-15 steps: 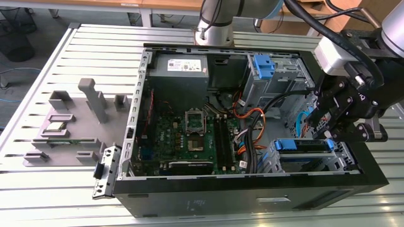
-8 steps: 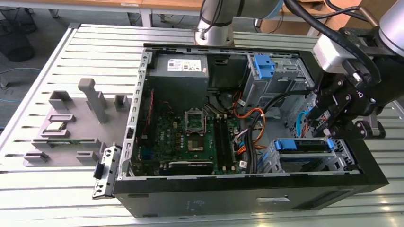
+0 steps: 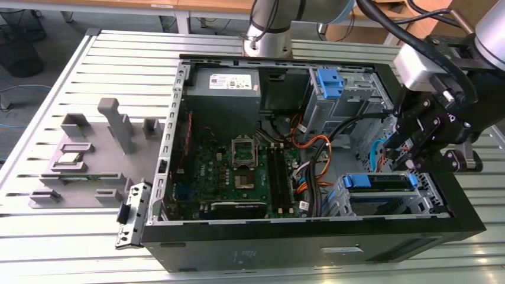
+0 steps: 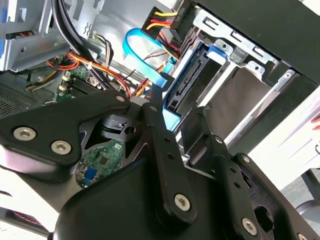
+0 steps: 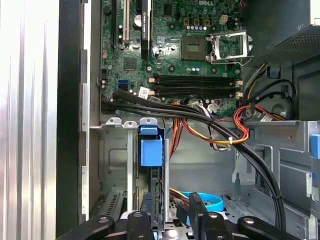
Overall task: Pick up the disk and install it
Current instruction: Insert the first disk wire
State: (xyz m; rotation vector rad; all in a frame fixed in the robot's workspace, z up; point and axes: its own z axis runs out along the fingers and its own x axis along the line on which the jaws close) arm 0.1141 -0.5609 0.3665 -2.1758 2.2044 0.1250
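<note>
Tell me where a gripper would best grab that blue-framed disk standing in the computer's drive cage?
Probably the disk is best pinched by its blue caddy rim, across its thickness, coming down through the open side of the case. It stands on edge in the drive cage, so that narrow edge is exposed while the broad faces are walled in. The gripper hangs just above it.

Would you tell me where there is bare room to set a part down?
Bare table lies on the exterior view's left, nearside of the grey fixture, beside the case. Crowded: the cabled drive bay by the gripper.
</note>
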